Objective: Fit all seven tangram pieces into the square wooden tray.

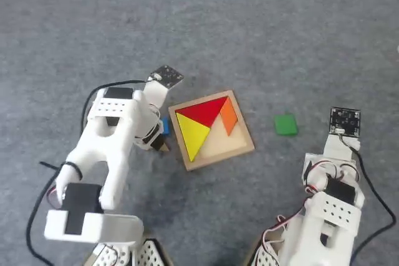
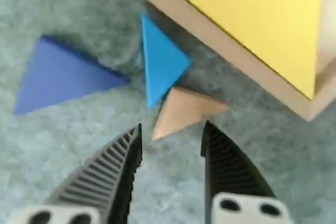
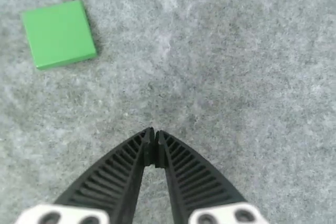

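Grey bench [image 1: 280,42], tray [image 1: 218,158] part-filled.
Left claw [image 2: 172,126] spread by tan triangle [image 2: 184,111], tip twd tray; right claw [image 3: 155,131] pressed together.

Soft, even light falls from above on the grey mat [image 1: 262,42], bright all over. In the high view the left arm [image 1: 106,147] throws a faint, spread shadow beneath it, and the wooden tray [image 1: 221,156] a thin dark line along its near edge. The dark blue triangle [image 2: 63,74] carries a narrow shadow along one edge; the yellow triangle [image 2: 262,19] looks bright and flat.
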### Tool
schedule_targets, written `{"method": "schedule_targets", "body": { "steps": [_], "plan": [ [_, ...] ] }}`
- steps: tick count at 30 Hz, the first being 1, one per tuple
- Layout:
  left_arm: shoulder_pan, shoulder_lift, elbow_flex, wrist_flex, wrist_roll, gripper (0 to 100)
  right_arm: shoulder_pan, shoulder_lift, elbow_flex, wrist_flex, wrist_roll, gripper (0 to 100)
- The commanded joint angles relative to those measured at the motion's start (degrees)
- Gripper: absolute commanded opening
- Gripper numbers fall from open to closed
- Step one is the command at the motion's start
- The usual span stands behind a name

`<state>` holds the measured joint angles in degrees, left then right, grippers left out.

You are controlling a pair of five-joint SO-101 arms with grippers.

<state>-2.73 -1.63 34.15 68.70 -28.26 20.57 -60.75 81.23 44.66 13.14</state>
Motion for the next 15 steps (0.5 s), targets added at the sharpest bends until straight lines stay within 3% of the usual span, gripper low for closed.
{"method": "schedule_targets", "body": {
  "steps": [1,15],
  "plan": [
    [-0.26,-0.26,1.19,-3.87,-2.37,18,0.48,-1.27,-1.58,-1.10,0.70,0.8],
    [4.04,0.53,4.18,-4.48,-2.29,18,0.48,-1.27,-1.58,-0.92,0.70,0.8]
  ]
}}
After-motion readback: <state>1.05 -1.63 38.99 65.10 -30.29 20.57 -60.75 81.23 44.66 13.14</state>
